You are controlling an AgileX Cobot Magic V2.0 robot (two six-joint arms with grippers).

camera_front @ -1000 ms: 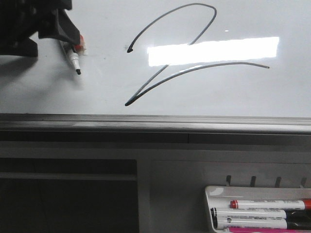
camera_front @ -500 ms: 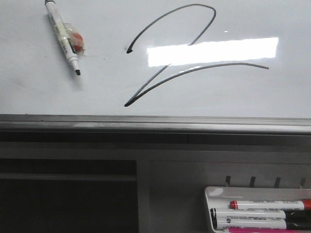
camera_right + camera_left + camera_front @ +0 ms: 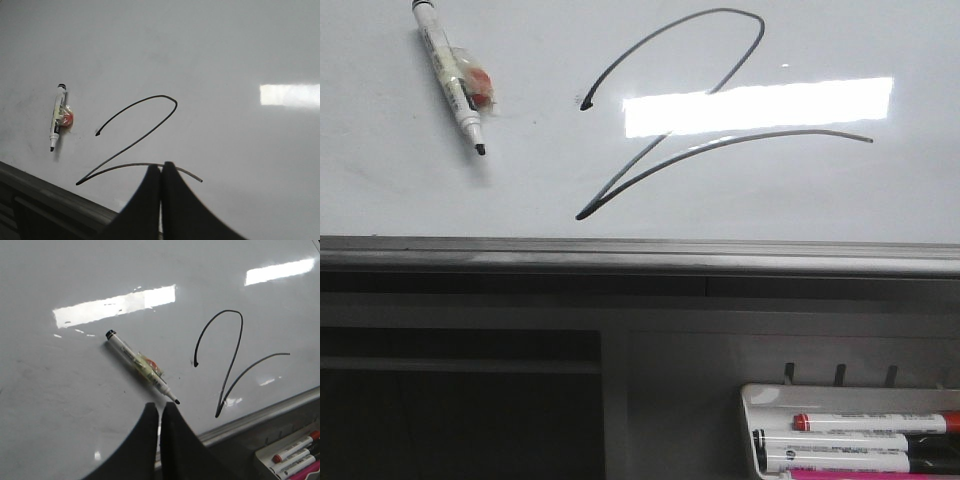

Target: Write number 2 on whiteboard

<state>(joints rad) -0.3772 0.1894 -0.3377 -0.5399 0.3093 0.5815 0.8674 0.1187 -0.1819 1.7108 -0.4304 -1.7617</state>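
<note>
Front view shows the number 2 point(image 3: 700, 110) already drawn on the whiteboard point(image 3: 400, 200): a slanted black stroke with a rounded loop at the top and a long tail sweeping off to the right, crossing the bright rectangular reflection. It sits near the board's grey lower edge, roughly in the middle of the visible surface. To its left, well apart from the stroke, a white marker point(image 3: 450, 75) lies flat on the board, uncapped, its dark tip pointing toward the lower edge; a small orange-red bit of wrapping clings to its barrel. No arm appears in this view. In the left wrist view the left gripper point(image 3: 159, 412) hangs above the board near the marker's tip, its fingers pressed together with nothing between them; in the right wrist view the right gripper point(image 3: 161, 172) is likewise closed on nothing, over the tail of the figure. Below the board, a small tray point(image 3: 752, 395) holds spare markers. By my reading the writing step is finished and the pen laid down, so what remains is little: clearing both arms away from the board without brushing the fresh ink, which would smear easily.
</note>
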